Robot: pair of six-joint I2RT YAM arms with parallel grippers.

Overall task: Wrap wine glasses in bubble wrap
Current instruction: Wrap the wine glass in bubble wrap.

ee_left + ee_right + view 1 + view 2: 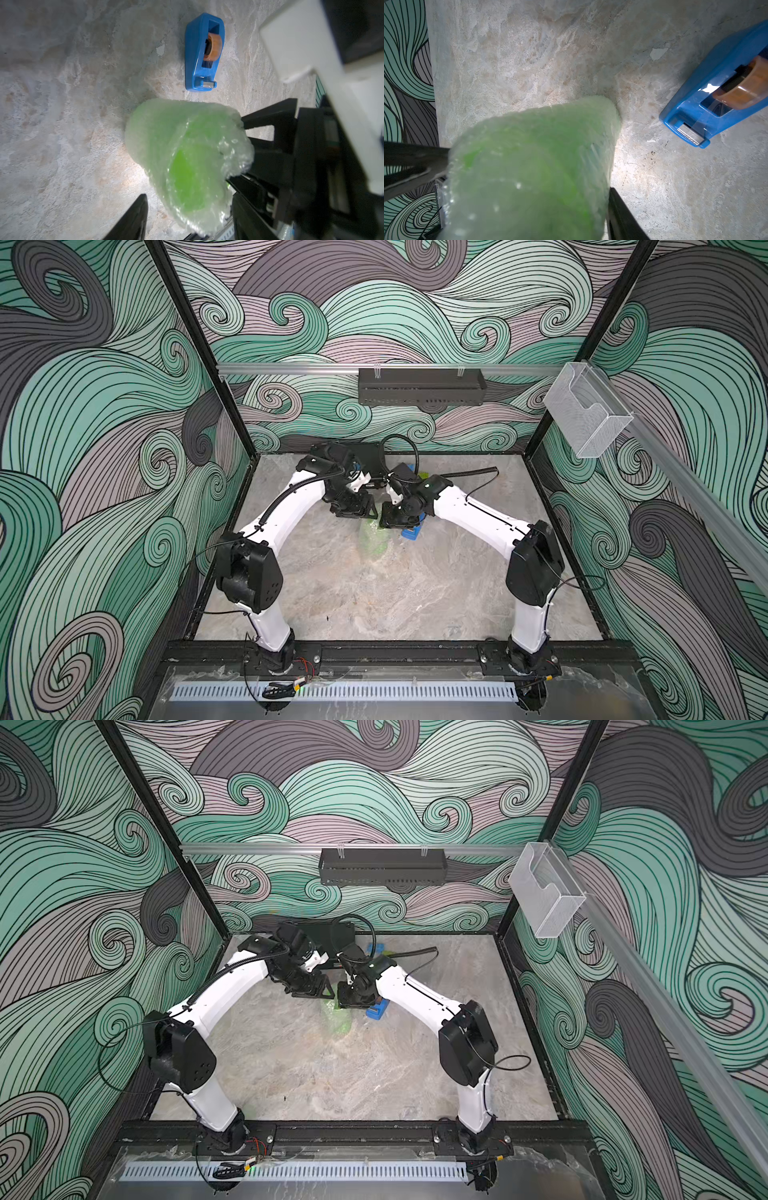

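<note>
Right claw clamps the bubble wrap rolled around the goblet, left of the tape dispenser on the desk; left claw stands wide.

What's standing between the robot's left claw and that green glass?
Only the bubble wrap rolled round the wine glass. The left gripper stands open right beside it, while the right gripper grips the bundle too.

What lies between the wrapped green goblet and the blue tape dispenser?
Only bare table, no object; the left wrist view shows the goblet and tape dispenser apart.
</note>
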